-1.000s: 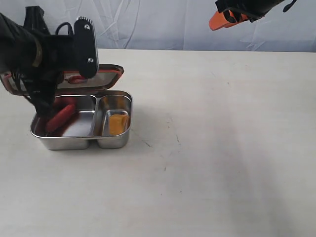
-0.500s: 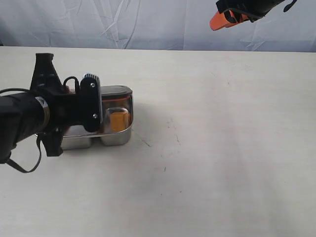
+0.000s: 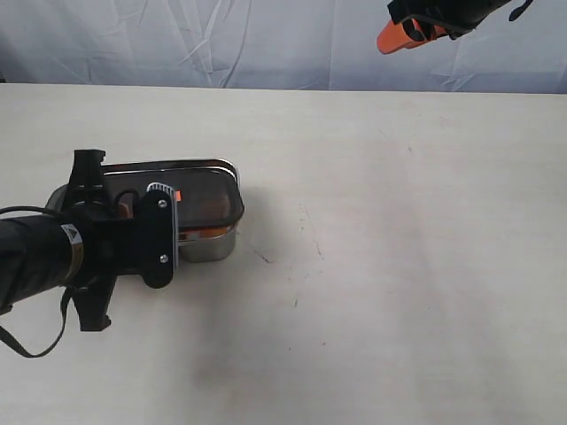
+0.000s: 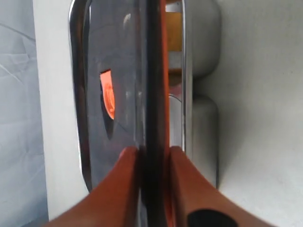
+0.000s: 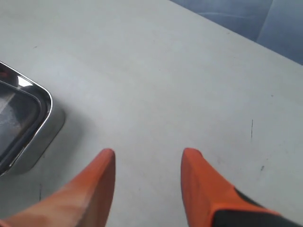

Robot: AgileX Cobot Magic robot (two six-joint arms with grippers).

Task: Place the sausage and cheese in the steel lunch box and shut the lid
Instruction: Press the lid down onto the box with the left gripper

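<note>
The steel lunch box stands at the left of the table. The dark lid lies low over it, and its orange valve faces up. My left gripper is shut on the lid's edge, one orange finger on each face. A narrow gap remains between the lid and the box rim, and the yellow cheese shows through it. The sausage is hidden under the lid and my left arm. My right gripper hangs open and empty high above the table's far right.
The right wrist view catches one corner of the lunch box at its edge, with bare pale tabletop under the right gripper. A grey cloth backdrop runs behind the table's far edge.
The lid was upright behind the open box; my left gripper has swung it forward and down over the box. The sausage and cheese are now covered. The right arm has not moved.
</note>
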